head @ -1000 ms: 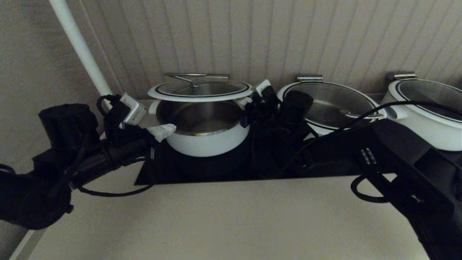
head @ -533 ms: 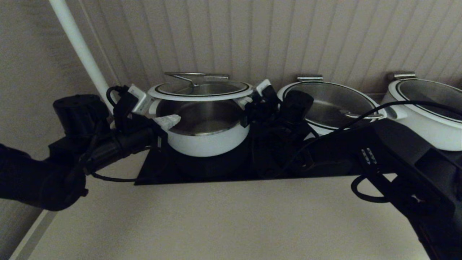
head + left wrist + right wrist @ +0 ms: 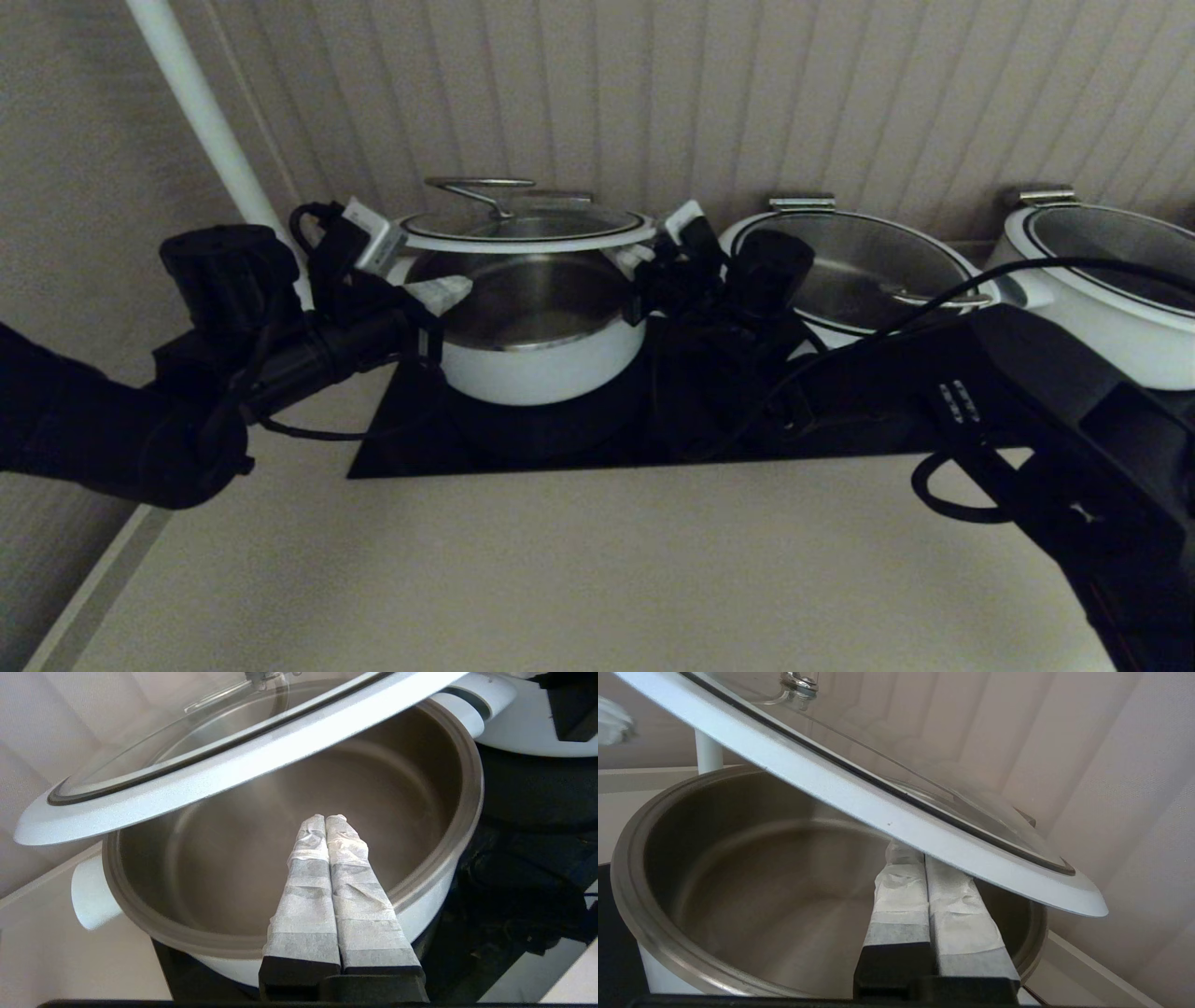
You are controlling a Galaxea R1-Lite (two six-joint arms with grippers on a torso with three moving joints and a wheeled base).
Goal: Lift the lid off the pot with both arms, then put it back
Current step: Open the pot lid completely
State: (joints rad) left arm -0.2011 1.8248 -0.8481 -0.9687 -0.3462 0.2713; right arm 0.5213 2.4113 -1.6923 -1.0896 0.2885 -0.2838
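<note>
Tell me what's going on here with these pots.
The robot is holding the lid above the pot on a black cooktop, one arm on each side. The right end effector, fingers pressed together, reaches under the lid's white rim. The left end effector, also shut, points into the open pot below the rim; whether it touches the lid is unclear. Two wider lidded pots stand to the robot's right.

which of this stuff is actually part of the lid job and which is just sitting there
In the job:
- the lid, held up clear of the pot
- the pot, open
- left gripper, shut, over the pot's rim
- right gripper, shut, under the lid's rim

Just there:
- middle white pot, lidded
- far right white pot
- black cooktop
- white pole
</note>
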